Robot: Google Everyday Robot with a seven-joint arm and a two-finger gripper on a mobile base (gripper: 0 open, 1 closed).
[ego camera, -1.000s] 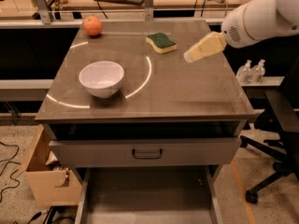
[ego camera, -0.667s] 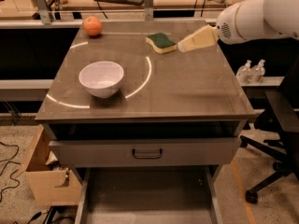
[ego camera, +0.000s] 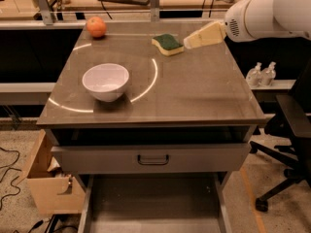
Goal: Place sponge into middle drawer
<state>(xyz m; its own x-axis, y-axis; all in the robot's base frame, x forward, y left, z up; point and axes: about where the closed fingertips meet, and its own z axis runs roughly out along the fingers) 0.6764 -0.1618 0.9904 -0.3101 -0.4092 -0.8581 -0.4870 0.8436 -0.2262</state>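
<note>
The sponge (ego camera: 167,44), pale yellow with a dark green top, lies on the far part of the cabinet top (ego camera: 194,91), right of centre. My gripper (ego camera: 190,41) comes in from the right on a white arm, its tip just right of the sponge and close to it. The top drawer (ego camera: 153,155) has a dark handle and stands slightly pulled out under the top. The middle drawer (ego camera: 153,203) is pulled far out below it.
A white bowl (ego camera: 106,81) sits left of centre on the top. An orange fruit (ego camera: 96,26) rests at the far left corner. A cardboard box (ego camera: 48,183) stands on the floor at the left, an office chair (ego camera: 291,140) at the right. Two bottles (ego camera: 261,73) stand behind it.
My gripper has moved left and toward the far edge, from right of the sponge to right beside it. The sponge, bowl and fruit have not moved.
</note>
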